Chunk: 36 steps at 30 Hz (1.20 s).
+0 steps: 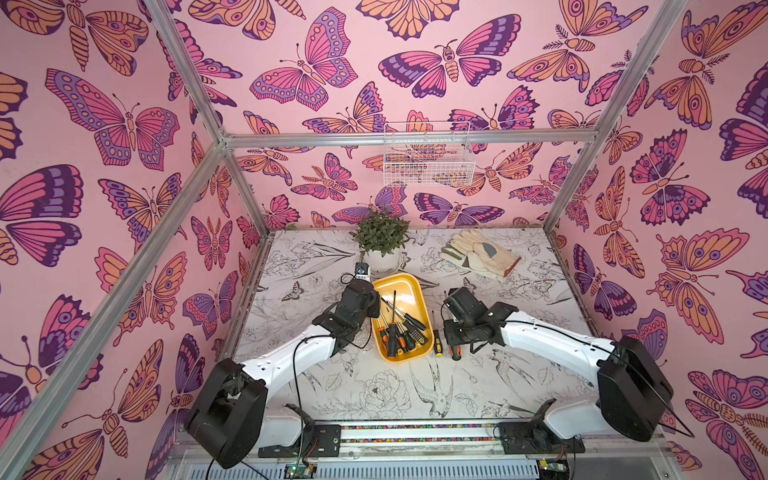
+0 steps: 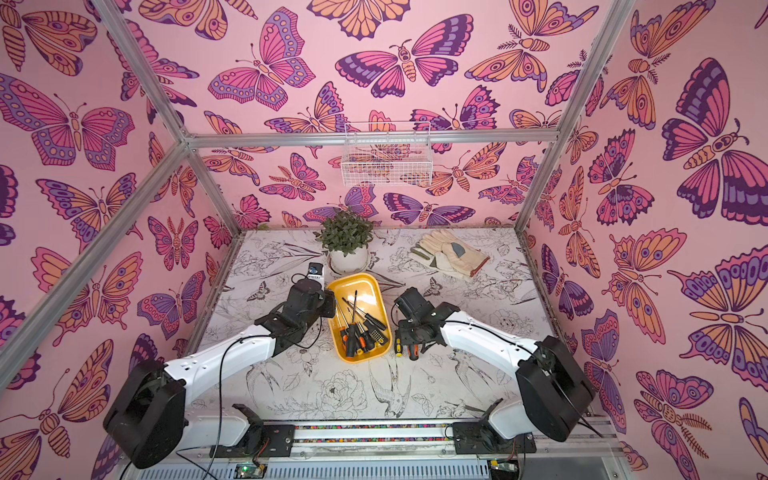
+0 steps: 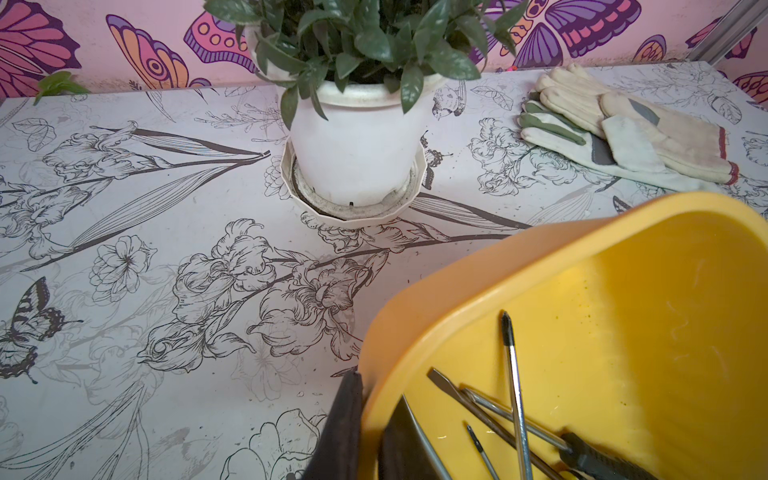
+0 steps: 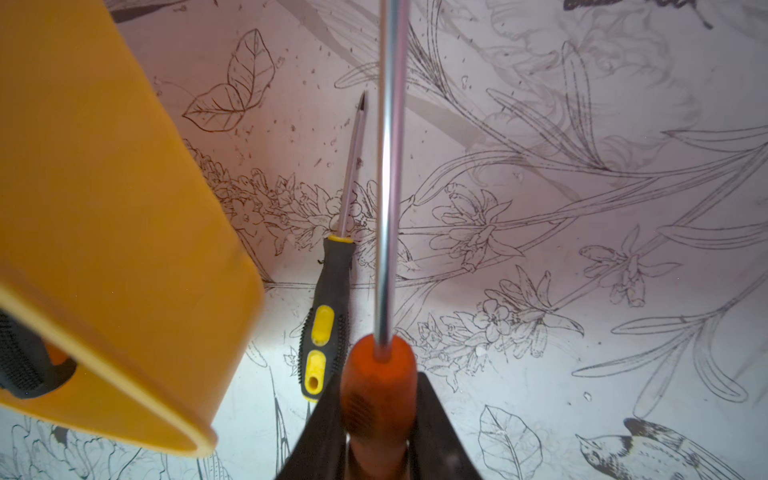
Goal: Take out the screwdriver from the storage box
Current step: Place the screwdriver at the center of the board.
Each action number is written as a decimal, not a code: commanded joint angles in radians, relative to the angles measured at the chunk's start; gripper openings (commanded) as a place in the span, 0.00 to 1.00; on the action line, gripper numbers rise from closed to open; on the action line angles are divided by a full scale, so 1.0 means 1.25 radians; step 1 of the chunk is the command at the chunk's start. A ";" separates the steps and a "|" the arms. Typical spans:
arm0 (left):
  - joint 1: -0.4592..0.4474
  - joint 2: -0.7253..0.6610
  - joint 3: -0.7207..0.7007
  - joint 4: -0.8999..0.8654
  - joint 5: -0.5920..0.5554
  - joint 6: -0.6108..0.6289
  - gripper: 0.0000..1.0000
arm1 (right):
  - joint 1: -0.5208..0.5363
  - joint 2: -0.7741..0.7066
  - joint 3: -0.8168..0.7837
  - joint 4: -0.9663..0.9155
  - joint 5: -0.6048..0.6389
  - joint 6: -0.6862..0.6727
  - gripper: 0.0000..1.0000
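Right hand [image 4: 379,409] is clamped on the orange-handled screwdriver [image 4: 376,365], already outside the storage box [image 4: 104,208] and close over the table [image 4: 582,332], just beside the yellow-black screwdriver [image 4: 328,299] lying there. I'd lay it flat, parallel to that one, with the shaft clear of the box wall, then release and lift straight up so it doesn't get dragged. Left hand [image 3: 372,432] pinches the box rim to steady it, more screwdrivers [image 1: 399,332] inside; potted plant [image 1: 380,239] and gloves [image 1: 482,253] sit well behind, so only the neighbouring handle crowds the drop spot.
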 commanded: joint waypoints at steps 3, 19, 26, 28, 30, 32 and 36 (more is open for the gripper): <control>-0.005 0.009 -0.025 -0.019 -0.001 0.017 0.00 | -0.020 0.035 0.003 0.032 -0.036 0.003 0.00; -0.004 0.013 -0.025 -0.017 -0.004 0.022 0.00 | -0.065 0.119 -0.012 0.075 -0.084 -0.003 0.00; -0.004 0.022 -0.027 -0.011 -0.001 0.019 0.00 | -0.075 0.133 -0.014 0.087 -0.092 -0.003 0.00; -0.004 0.020 -0.027 -0.010 -0.001 0.019 0.00 | -0.076 0.137 -0.014 0.091 -0.096 -0.002 0.00; -0.004 0.020 -0.028 -0.010 -0.002 0.019 0.00 | -0.078 0.140 -0.013 0.096 -0.099 -0.002 0.00; -0.004 0.019 -0.029 -0.010 -0.002 0.018 0.00 | -0.079 0.144 -0.009 0.099 -0.103 -0.001 0.00; -0.005 0.017 -0.030 -0.010 -0.003 0.020 0.00 | -0.080 0.153 -0.003 0.101 -0.108 0.000 0.00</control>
